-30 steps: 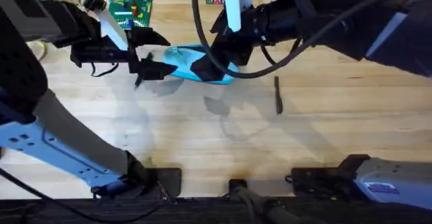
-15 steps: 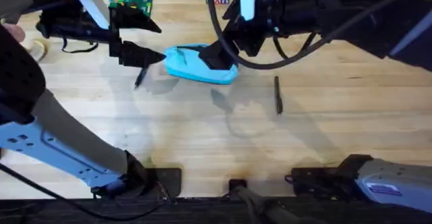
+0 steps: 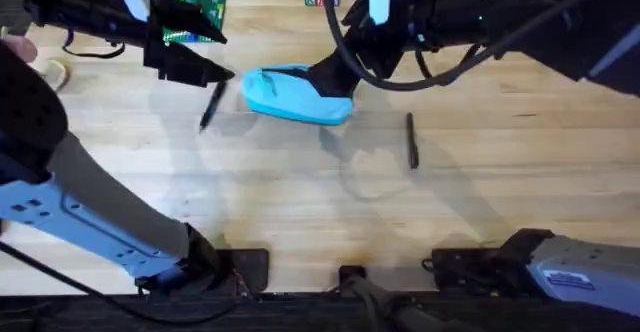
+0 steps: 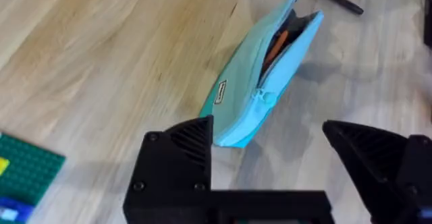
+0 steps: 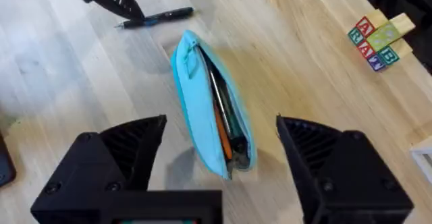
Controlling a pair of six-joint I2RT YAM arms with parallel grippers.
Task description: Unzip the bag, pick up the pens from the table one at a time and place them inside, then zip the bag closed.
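Overhead view: bag [image 3: 297,94] is seen between the grippers, its long axis running from left gripper [image 3: 205,70] to right gripper [image 3: 335,80]; one pen [image 3: 211,105] lies just below the left gripper, the other pen [image 3: 411,139] nearer the right. Left wrist view: jaws are spread and empty, the unzipped bag ahead. Right wrist view: jaws are likewise parted, nothing held, the bag's opening directly ahead.

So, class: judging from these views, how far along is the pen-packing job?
Done: the blue pouch is unzipped, with an orange pen and some other items already lying inside. In hand: nothing; the left tool and right tool are both open and empty near the pouch. Left: two pens, one beside the pouch and one farther off, remain on the table; zipping follows.
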